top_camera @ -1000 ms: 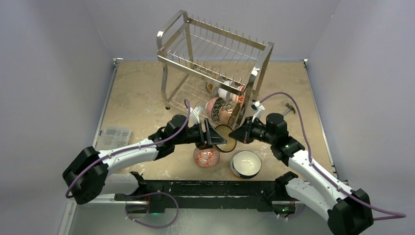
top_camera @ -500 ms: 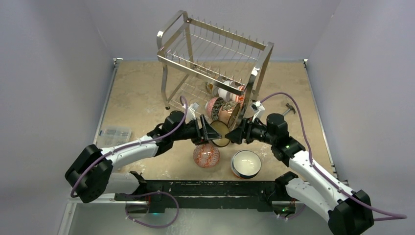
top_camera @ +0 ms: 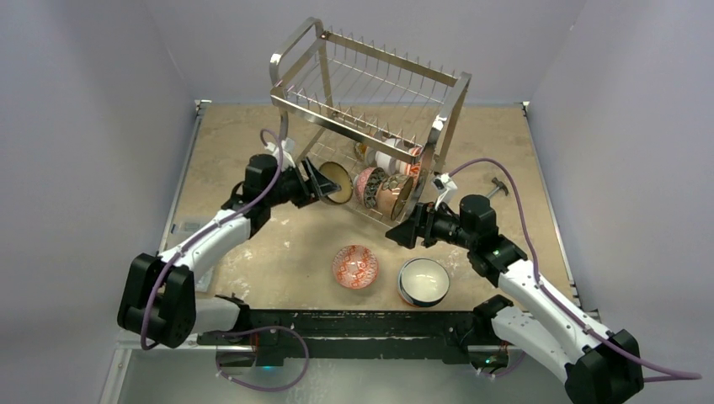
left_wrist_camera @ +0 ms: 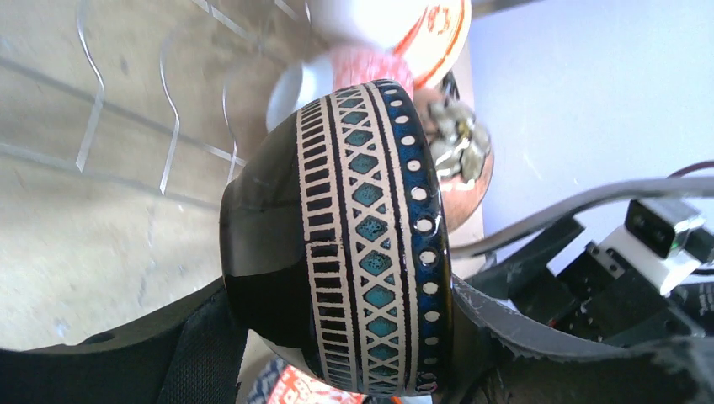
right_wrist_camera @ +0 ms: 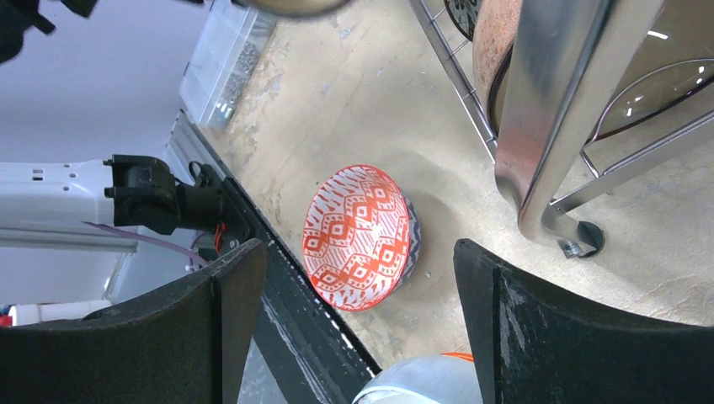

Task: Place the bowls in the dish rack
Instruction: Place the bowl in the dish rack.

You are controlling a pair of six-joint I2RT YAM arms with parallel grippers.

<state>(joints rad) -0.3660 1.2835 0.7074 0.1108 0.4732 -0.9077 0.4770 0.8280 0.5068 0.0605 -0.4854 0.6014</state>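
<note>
Black bowl (left_wrist_camera: 354, 252) on edge, mouth rightward, in left jaws; right jaws gape empty.

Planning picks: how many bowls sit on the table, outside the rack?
3: the red-patterned bowl at front centre and the two stacked bowls right of it. Another, the dark patterned bowl, is in the left jaws beside the dish rack. The lower bowl in the stack is mostly hidden.

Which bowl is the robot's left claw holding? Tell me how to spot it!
Find the big shiny dish rack on the table. By its lower shelf, the left claw holds a bowl on its edge. The racked bowls beside it are orange and white; this one is black outside, with cream stripes, teal diamonds and a blue band of white dots.
</note>
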